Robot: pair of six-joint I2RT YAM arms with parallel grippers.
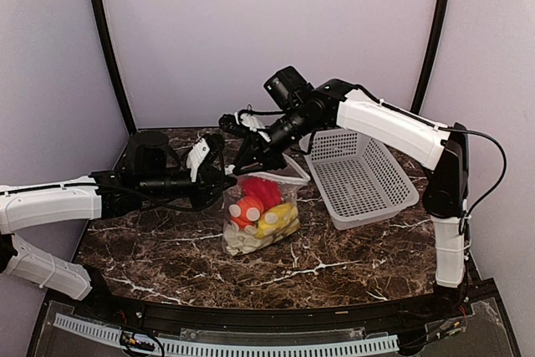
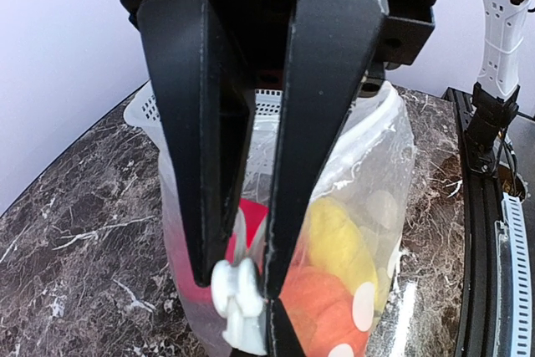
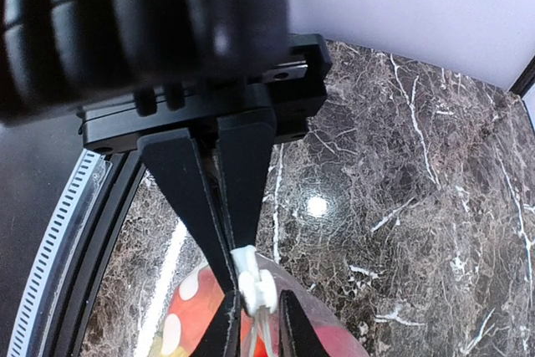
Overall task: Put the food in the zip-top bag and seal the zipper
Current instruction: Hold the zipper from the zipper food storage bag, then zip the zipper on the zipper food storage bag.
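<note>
Pale lilac walls close in a dark marble table (image 1: 167,248) veined with white, with two black poles curving up at the back corners; both arms reach inward over it, the left arm (image 1: 50,205) lying low from the left edge and the right arm (image 1: 393,127) bending in from a tall post on the right. A white mesh basket (image 1: 368,181) sits on the right half of the table, tilted slightly toward the near edge. Just left of it, near the middle, the zip-top bag (image 1: 288,198) stands on the marble, its dotted clear plastic bulging with the food and its top drawn up between the two grippers. Inside it a red pepper (image 1: 263,191) lies uppermost; an orange-red round piece (image 1: 245,211) sits below it on the left, a yellow oblong (image 1: 277,221) on the right, and a white lumpy vegetable (image 1: 238,242) at the bottom. The left gripper (image 1: 224,178) meets the left end of the bag's mouth; in its wrist view the black fingers (image 2: 201,165) converge and are clamped together on the zipper (image 2: 238,307), a white strip pinched at their tips, with the red, yellow and orange pieces showing through the plastic behind. The right gripper (image 1: 251,160) comes down on the mouth from above and behind; its wrist view shows its fingers (image 3: 196,206) just closing on the same white strip (image 3: 255,282), above the red dotted plastic.
</note>
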